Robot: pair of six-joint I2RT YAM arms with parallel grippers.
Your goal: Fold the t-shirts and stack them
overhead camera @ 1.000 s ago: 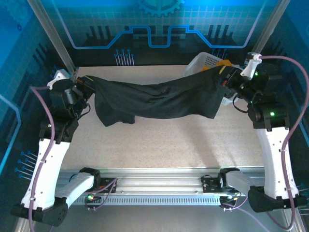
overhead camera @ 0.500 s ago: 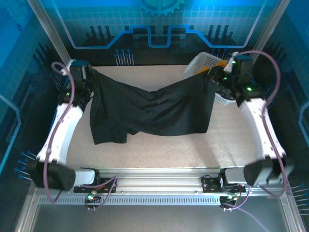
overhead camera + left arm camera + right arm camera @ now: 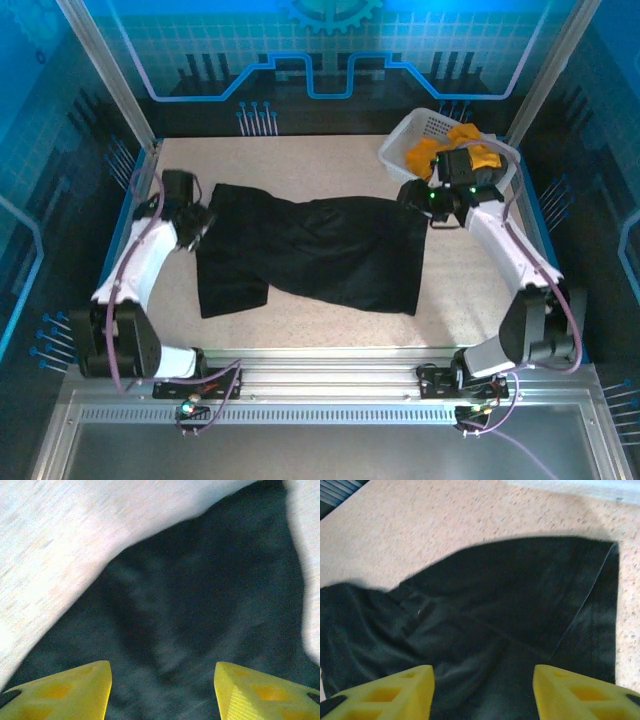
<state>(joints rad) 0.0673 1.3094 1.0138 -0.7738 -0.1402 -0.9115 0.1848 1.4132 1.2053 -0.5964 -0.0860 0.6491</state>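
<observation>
1. Between the two end effectors: the black t-shirt [image 3: 320, 250] is lying spread on the speckled surface [image 3: 300, 160]. It is rumpled, with soft creases running across its middle. One lower corner is hanging nearer the arm bases on the left end effector's side.
2. At the shirt's upper left corner: the left end effector [image 3: 161, 667] is pointing down at the cloth. Its yellow fingers [image 3: 70, 690] are standing wide apart and gripping nothing. Dark fabric is lying below the gap between them. Pale surface is showing ahead of the fingertips on both sides. The tips are not touching the cloth.
3. At the shirt's upper right corner: the right end effector [image 3: 483, 667] is likewise pointing down over the fabric. Its yellow fingers [image 3: 580, 690] are spread wide and holding nothing. Just ahead of them the cloth is lying in loose folds. A stitched hem is running along the edge ahead and to the right of the fingers. Bare surface is lying beyond that edge.
4. Behind the right end effector, on the side away from the black shirt: a white lattice basket [image 3: 400, 140] is sitting at the far right corner of the surface. An orange-yellow t-shirt [image 3: 487, 157] is lying bunched inside it, partly covered by the right arm's wrist.
</observation>
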